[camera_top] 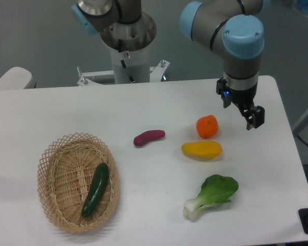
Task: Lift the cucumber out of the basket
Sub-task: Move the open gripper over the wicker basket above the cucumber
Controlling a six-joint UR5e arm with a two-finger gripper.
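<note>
A white table point(143, 107) fills most of the view, set against a grey wall, with the robot's pedestal base point(128, 48) standing at the far edge near twelve o'clock. At about eight o'clock on the table sits the oval wicker basket point(54, 159), light tan with an open lattice rim. The cucumber point(95, 189) lies inside it, dark green and glossy, resting on the basket floor toward the right side and angled so its upper end points toward one o'clock. Nothing else is in the basket.

Near the centre of the table lies a small purple sweet potato point(149, 137). To its right, at roughly three o'clock from it, sits an orange fruit point(207, 126), and just below that, close beside it, a yellow fruit point(201, 149) lies on its side. At five o'clock on the table is a bok choy point(211, 196), leafy end up and white stem toward the near edge.

The gripper point(253, 119) hangs at about two o'clock, well apart from the basket and just right of the orange fruit. It holds nothing; its fingers are spread open.
</note>
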